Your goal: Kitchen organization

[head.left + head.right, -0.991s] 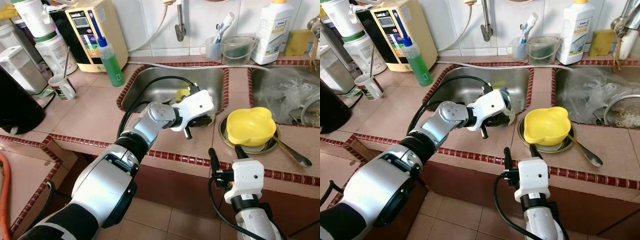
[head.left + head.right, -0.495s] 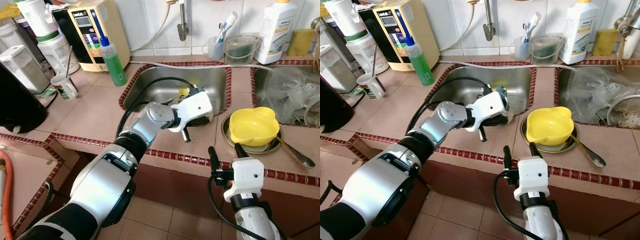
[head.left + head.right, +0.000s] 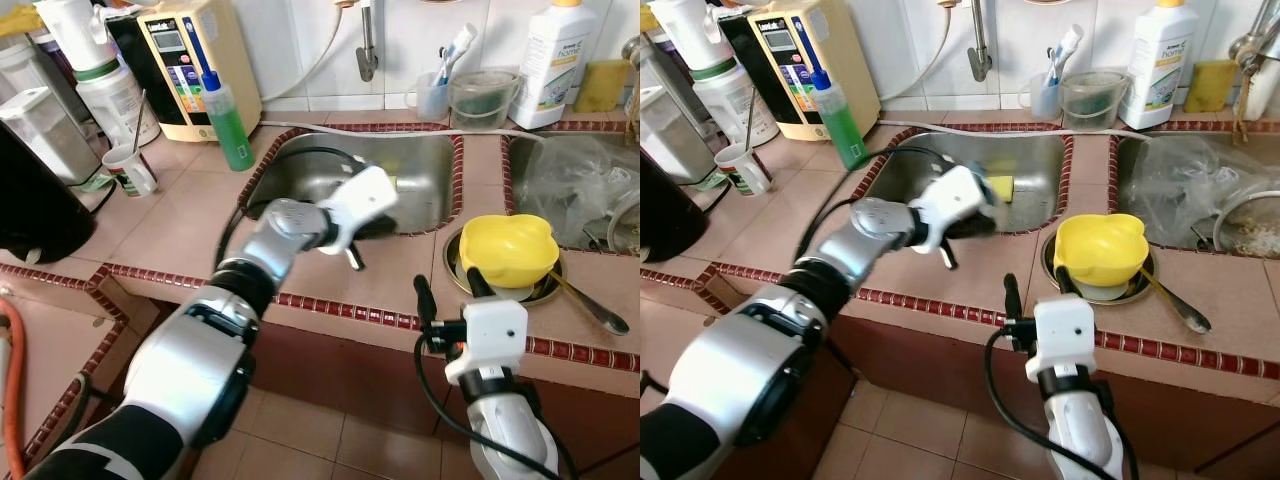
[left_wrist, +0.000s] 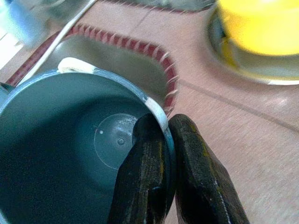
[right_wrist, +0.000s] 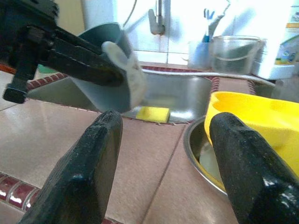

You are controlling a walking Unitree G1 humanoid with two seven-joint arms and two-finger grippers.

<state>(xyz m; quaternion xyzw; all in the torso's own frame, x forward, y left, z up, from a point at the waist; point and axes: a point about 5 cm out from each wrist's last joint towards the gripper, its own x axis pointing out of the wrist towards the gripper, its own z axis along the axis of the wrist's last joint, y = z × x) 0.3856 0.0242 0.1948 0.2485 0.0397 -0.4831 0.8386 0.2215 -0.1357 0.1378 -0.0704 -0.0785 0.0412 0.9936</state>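
The cup [image 4: 84, 144] is grey-teal, with a white edge on its rim. The bowl [image 3: 505, 250] is bright yellow and sits on a silver metal plate [image 3: 455, 270]. At about 10 o'clock from the bowl, a yellow sponge [image 3: 1000, 187] lies in the steel-grey sink [image 3: 420, 150]. The counter [image 3: 190, 215] has pinkish-beige tiles with a dark red border. The bottle [image 3: 228, 125] at 11 o'clock is green with a blue top. Both grippers have black fingers [image 5: 88, 172].

txt: none legible | labels on white bottle [image 3: 554, 62] & dispenser [image 3: 192, 60] too blurred
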